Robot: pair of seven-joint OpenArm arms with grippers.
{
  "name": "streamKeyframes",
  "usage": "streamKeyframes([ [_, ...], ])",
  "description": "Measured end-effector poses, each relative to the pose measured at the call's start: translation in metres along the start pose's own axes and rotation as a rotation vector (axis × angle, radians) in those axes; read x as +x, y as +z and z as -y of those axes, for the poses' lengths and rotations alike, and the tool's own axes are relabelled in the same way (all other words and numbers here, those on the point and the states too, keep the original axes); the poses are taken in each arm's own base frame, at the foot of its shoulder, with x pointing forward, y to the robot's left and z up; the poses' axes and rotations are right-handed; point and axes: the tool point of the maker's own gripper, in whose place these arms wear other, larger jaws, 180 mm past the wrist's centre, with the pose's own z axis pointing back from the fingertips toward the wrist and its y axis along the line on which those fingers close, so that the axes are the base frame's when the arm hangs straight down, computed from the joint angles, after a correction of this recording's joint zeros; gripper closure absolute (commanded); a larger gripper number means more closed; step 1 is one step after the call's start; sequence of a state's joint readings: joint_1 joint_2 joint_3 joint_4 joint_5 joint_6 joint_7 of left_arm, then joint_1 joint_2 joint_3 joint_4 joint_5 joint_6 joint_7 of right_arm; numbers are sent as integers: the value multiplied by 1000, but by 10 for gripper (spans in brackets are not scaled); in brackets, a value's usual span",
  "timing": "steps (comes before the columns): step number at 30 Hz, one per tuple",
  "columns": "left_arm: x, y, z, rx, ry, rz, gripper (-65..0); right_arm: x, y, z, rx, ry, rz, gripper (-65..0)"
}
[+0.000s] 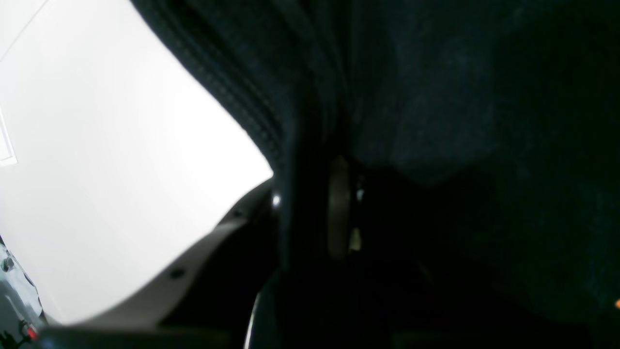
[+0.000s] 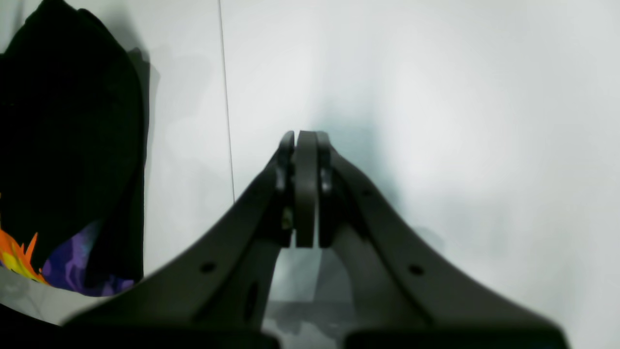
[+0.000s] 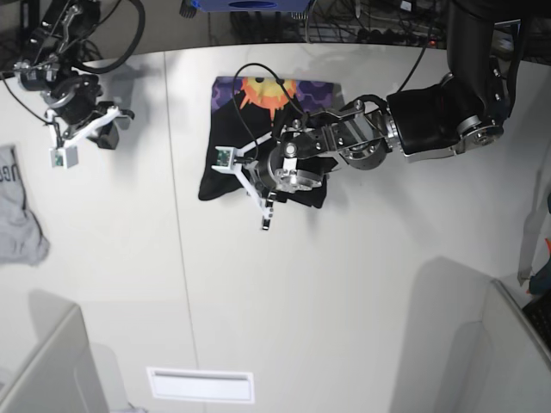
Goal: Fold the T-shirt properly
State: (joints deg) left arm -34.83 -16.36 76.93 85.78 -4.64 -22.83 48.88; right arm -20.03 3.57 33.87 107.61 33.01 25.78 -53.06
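The black T-shirt [image 3: 258, 142] lies bunched and partly folded on the white table, its orange sun print on purple [image 3: 271, 90] showing at the far edge. My left gripper [image 3: 258, 194] is at the shirt's near edge. In the left wrist view, dark cloth [image 1: 436, 97] fills most of the frame and a stitched hem runs down between the fingers of the left gripper [image 1: 305, 179], which is slightly open and opening. My right gripper [image 3: 82, 133] hangs over bare table far to the left of the shirt. In its own view the right gripper [image 2: 305, 140] has its pads pressed together and empty, with the T-shirt [image 2: 68, 145] at the left.
A small grey garment [image 3: 17, 215] lies at the table's left edge. A white rectangular plate [image 3: 200, 385] sits near the front edge. Grey partitions stand at the front left [image 3: 43, 370] and front right [image 3: 508, 353]. Cables run along the back.
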Motion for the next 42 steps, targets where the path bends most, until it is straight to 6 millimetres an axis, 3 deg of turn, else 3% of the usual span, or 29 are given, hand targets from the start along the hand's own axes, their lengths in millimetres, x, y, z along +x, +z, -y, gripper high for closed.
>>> streamKeyframes([
  [1, 0, 1, -2, -5, 23, 5, -18, 0, 0, 0, 0, 0, 0, 0],
  [5, -4, 5, -17, 15, 85, 16, -260, 0, 0, 0, 0, 0, 0, 0],
  [8, -7, 9, -31, 45, 105, 13, -388, 0, 0, -1, 2, 1, 0, 0],
  [12, 3, 20, -51, 90, 92, 44, -499, 0, 0, -1, 2, 1, 0, 0],
  [14, 12, 31, -63, 120, 94, 79, -520, 0, 0, -1, 4, 0, 1, 0],
  [16, 20, 47, -85, 176, 134, 124, -507, 0, 0, -1, 4, -1, 0, 0],
  [18, 24, 73, -116, 261, 207, 192, -444, -3, 0, -1, 3, -2, -5, 0],
  [20, 13, 106, -147, 375, 332, 242, -276, -9, 3, 0, 1, -6, -13, 0],
  [22, -16, 133, -161, 470, 483, 261, 0, -21, 6, 4, -9, -1, -46, 0],
  [24, -50, 146, -150, 511, 605, 244, 0, -31, 10, 10, -28, 4, -69, 0],
  [28, -106, 157, -114, 545, 749, 167, 0, -23, 34, 10, -46, 72, 40, 0],
  [30, -126, 161, -101, 568, 788, 172, 0, -25, 46, 12, -82, 120, 68, 0],
  [33, -153, 163, -66, 587, 818, 202, 0, -31, 56, 20, -123, 169, 92, 0],
  [37, -165, 188, -32, 670, 777, 354, 0, -47, 73, 28, -179, 280, 106, 0],
  [42, -177, 210, 25, 682, 820, 402, 0, -74, 87, 9, -117, 341, 101, 0],
])
